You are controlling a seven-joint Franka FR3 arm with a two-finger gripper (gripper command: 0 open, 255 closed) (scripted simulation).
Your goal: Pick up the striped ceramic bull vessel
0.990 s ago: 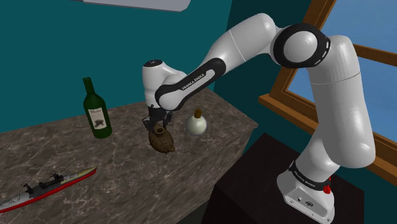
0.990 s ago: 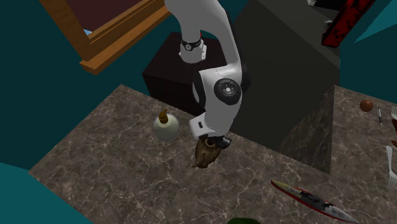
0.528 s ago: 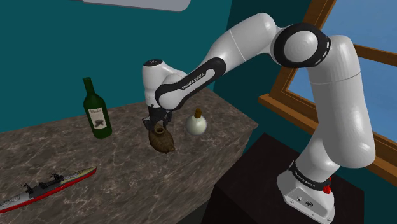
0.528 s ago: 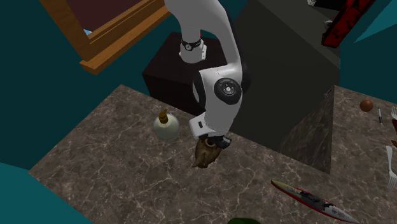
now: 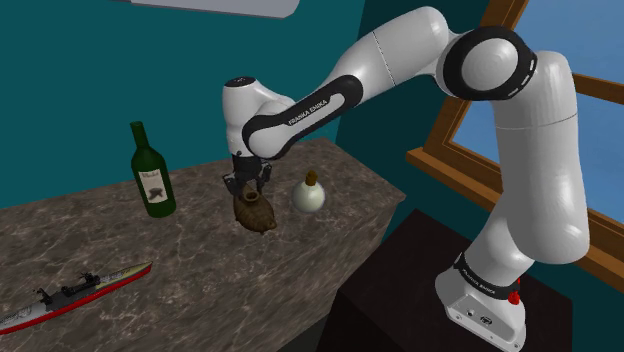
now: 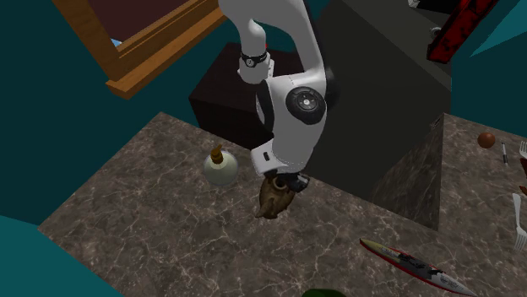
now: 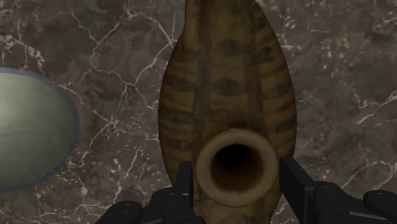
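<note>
The gripper [image 7: 236,167], clasping the striped bull vessel [image 7: 222,83] by its spout, has risen, apparently lifting it off the marbled counter [image 7: 95,51].

Two opposed exterior cameras share the countertop [image 5: 200,270].

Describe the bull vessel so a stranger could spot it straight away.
On the dark marbled counter, look between the green bottle and the round pale flask. There the black gripper clasps a brown vessel at its open spout. Dark stripes across its tapering body set it apart from both.
</note>
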